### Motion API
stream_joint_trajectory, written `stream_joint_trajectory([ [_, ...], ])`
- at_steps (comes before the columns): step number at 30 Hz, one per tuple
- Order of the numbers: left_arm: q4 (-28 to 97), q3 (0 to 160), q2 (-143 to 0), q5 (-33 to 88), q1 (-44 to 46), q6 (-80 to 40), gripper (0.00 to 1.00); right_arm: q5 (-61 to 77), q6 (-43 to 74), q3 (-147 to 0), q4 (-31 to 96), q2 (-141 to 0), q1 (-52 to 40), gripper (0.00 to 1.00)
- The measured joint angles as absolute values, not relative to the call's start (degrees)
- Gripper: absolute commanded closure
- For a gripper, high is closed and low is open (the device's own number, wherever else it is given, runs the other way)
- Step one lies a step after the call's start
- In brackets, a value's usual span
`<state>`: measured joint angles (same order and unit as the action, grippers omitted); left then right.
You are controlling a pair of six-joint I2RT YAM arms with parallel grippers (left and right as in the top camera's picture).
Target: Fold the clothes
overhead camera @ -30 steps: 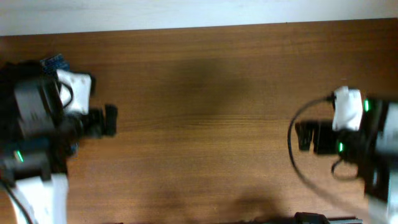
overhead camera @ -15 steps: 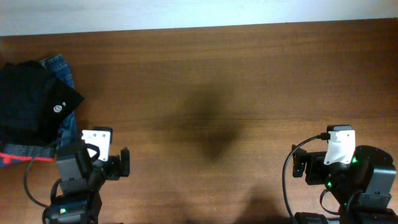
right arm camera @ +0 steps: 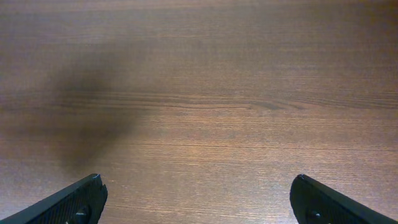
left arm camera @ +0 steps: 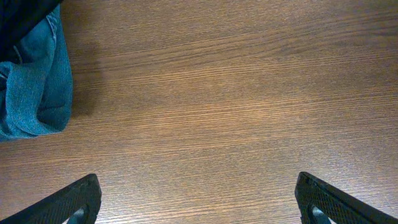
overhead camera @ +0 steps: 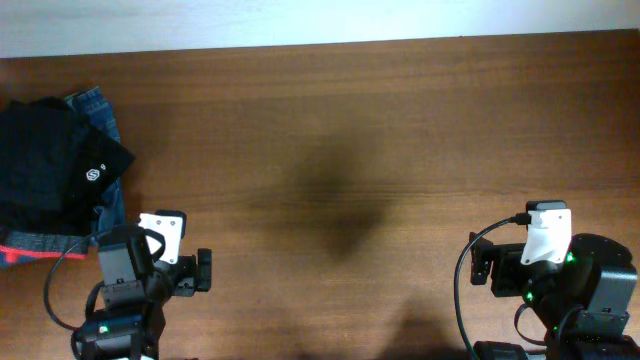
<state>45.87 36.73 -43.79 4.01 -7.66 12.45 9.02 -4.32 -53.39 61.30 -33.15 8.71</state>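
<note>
A pile of clothes lies at the table's left edge: a black garment [overhead camera: 45, 170] with a small white logo on top of blue jeans [overhead camera: 103, 120], with a red strip at the pile's lower edge. The jeans also show in the left wrist view [left arm camera: 34, 87] at the upper left. My left gripper [overhead camera: 202, 272] is open and empty at the front left, to the right of the pile and apart from it; its fingers [left arm camera: 198, 202] are spread over bare wood. My right gripper [overhead camera: 482, 268] is open and empty at the front right, over bare wood [right arm camera: 198, 199].
The brown wooden table [overhead camera: 340, 150] fills the view, with a pale wall strip along its far edge. A dark shadow lies on the wood near the middle. A black cable loops beside the right arm.
Both arms have come down at the sides of the table, uncovering the clothes pile. In the last half second the left arm shifted slightly right.
</note>
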Motion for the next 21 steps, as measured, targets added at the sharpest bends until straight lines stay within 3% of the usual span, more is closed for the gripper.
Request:
stream_joint_trajectory([
  [12, 45.9, 36.7, -43.8, 4.0, -7.7, 12.4, 0.01, 8.8, -4.3, -52.0, 61.1, -25.2, 5.1, 0.01],
  [21, 46.0, 36.7, -43.9, 4.0, -7.7, 12.4, 0.01, 8.9, -4.3, -32.4, 45.9, -3.4, 1.8, 0.01],
])
